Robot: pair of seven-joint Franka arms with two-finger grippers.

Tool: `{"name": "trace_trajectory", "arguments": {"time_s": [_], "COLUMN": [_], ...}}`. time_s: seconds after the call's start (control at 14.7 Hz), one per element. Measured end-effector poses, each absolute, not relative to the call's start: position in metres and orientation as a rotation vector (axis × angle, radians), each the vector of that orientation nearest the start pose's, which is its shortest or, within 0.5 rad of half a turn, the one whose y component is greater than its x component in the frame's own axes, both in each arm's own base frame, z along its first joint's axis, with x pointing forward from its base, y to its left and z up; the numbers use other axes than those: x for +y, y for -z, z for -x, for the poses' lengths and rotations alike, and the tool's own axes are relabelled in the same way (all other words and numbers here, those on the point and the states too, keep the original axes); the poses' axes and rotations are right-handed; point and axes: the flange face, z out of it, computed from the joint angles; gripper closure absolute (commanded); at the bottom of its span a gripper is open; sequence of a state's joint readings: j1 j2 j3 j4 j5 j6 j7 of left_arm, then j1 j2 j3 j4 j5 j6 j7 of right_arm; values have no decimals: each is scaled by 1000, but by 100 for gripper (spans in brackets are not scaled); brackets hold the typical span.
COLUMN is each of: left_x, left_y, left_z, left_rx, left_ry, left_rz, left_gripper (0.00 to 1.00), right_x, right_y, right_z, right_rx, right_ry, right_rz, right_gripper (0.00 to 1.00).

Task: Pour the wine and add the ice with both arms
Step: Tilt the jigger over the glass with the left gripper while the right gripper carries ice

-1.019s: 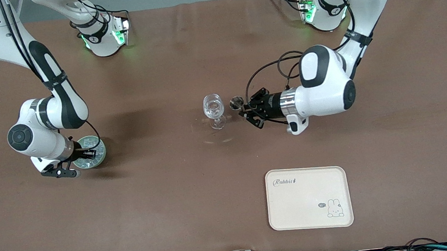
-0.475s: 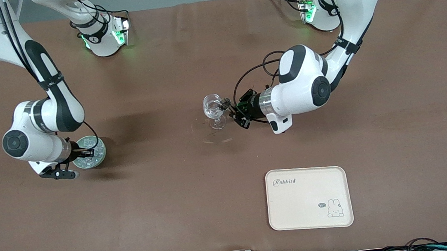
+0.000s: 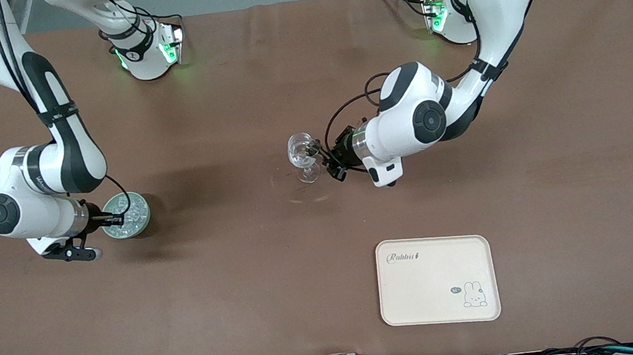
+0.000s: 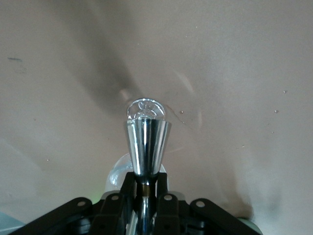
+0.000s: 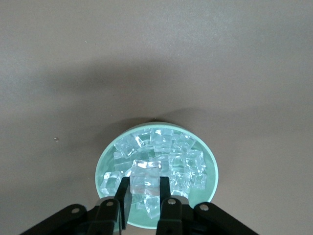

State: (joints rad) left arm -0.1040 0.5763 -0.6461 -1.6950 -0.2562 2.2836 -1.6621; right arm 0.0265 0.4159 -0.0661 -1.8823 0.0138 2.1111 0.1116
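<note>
A clear stemmed wine glass (image 3: 302,154) stands mid-table. My left gripper (image 3: 323,158) is shut on the stem of a silver metal measuring cup (image 3: 311,147), tipped sideways with its mouth at the glass's rim. In the left wrist view the cup (image 4: 146,144) sits between the fingers of my left gripper (image 4: 145,183), with the glass (image 4: 145,107) just past it. My right gripper (image 3: 115,218) hangs over the pale green bowl (image 3: 145,218) of ice (image 3: 129,213). In the right wrist view this gripper (image 5: 145,190) is shut on one clear cube (image 5: 145,177) above the heap (image 5: 183,159) in the bowl (image 5: 104,164).
A cream tray (image 3: 423,298) with a rabbit print lies nearer the front camera, toward the left arm's end of the table. The brown table cover (image 3: 233,280) is bare around it. Both arm bases stand along the table's back edge.
My left arm has swung toward the glass, bringing the metal cup from beside it to its rim. My right arm has drawn a little toward its own end of the table.
</note>
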Motion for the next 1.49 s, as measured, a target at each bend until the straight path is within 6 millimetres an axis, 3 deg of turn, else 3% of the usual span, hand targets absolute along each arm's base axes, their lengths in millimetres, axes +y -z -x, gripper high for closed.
{"name": "trace_trajectory", "arguments": {"time_s": [0.07,0.2,0.41,0.68,0.88,1.15,1.29,1.49], "left_x": [-429,-432,-439,-449,-457,-464,-466,-468], "left_y": [-333,-336,-338,-344,-350,-353,-354,-354], "left_z": [-530,-530,-525,-519,-513,-508,-506,-504], "left_rx": [-1846,-1838,-1837,-1820,-1805,-1819,-1810,-1801], "left_ry": [-776,-734,-648,-568,-494,-400,-365,-358], "left_rz": [2779,2786,2780,2797,2813,2803,2811,2817], "left_gripper": [97,97,97,97,97,95,96,99], "right_x": [-24,-30,-34,-32,-31,-30,-29,-29], "right_y": [-283,-320,-396,-493,-554,-629,-661,-668], "right_z": [-614,-622,-627,-628,-619,-588,-568,-554], "right_rx": [251,267,276,272,271,268,264,263], "right_ry": [-265,-162,-95,-154,-157,-52,13,18], "right_rz": [3143,3144,3138,3134,3132,3127,3122,3119], "right_gripper": [95,95,95,97,99,99,99,99]}}
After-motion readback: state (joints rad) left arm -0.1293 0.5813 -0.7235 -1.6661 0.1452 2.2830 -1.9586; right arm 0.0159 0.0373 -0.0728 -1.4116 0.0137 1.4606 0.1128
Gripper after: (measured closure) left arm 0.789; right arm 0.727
